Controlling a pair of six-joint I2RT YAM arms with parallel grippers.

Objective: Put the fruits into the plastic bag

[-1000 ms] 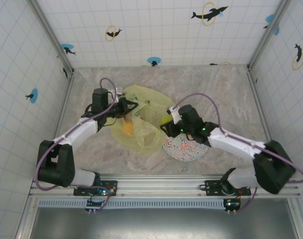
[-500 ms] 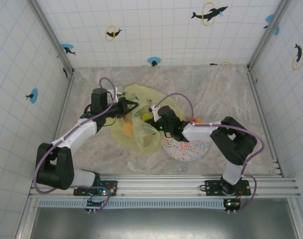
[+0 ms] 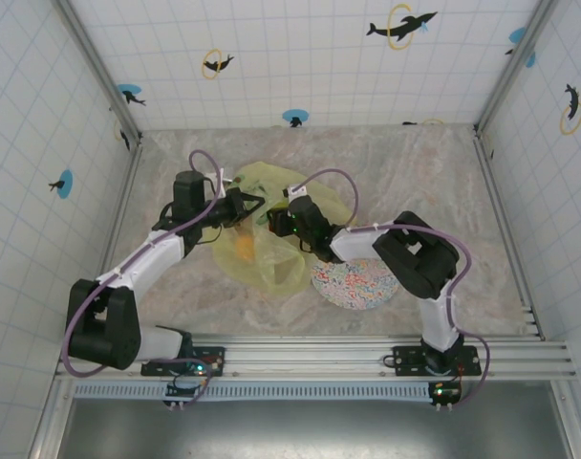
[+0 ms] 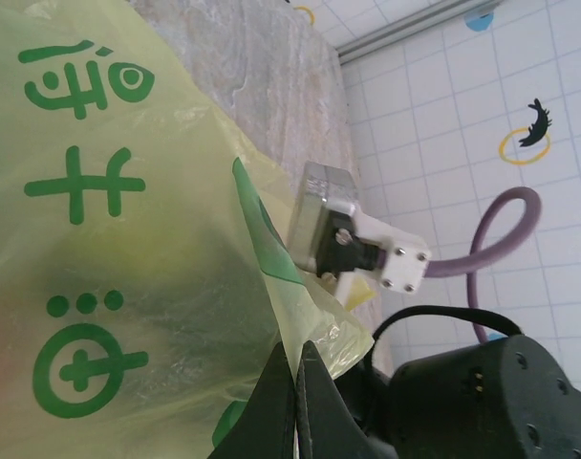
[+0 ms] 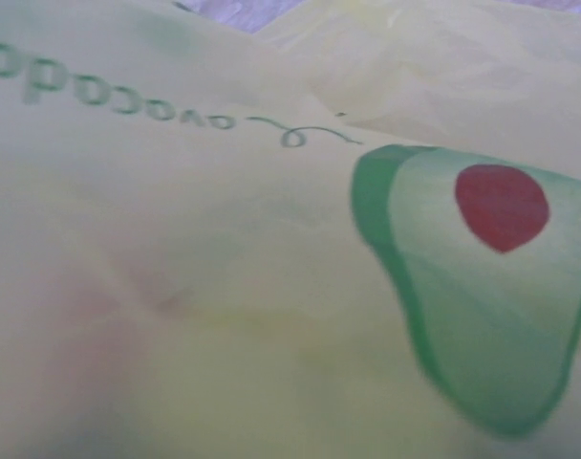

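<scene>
Left gripper (image 4: 298, 361) is pressed together on a fold of the plastic bag (image 4: 109, 249), its dark fingers (image 4: 271, 397) pinching the thin yellow-green film at the rim. From overhead this gripper (image 3: 249, 205) sits at the bag's left edge and holds it lifted off the table (image 3: 415, 172). Judged purpose: to hold the mouth raised and spread so the other arm has an opening to work through — slack film would otherwise fold shut. Right gripper (image 3: 279, 222) is pushed into that mouth from the opposite side, and its pale wrist housing (image 4: 329, 225) is visible just beyond the pinched fold. Its own camera looks onto bag film at close range, with the green and red print blurred. The jaws are partly spread, most likely around a fruit. One orange (image 3: 245, 247) lies inside the bag, seen through the film, just below the left gripper's hold. The bag rests on the table between the two arms, its right edge just beside the speckled plate (image 3: 357, 287), near enough for short carries. Assessment: delivery step in hand, with the right arm positioned at the drop point. Risk noted — the film is limp and the hold is a single pinch, so a snag on the way out could pull the rim loose.
</scene>
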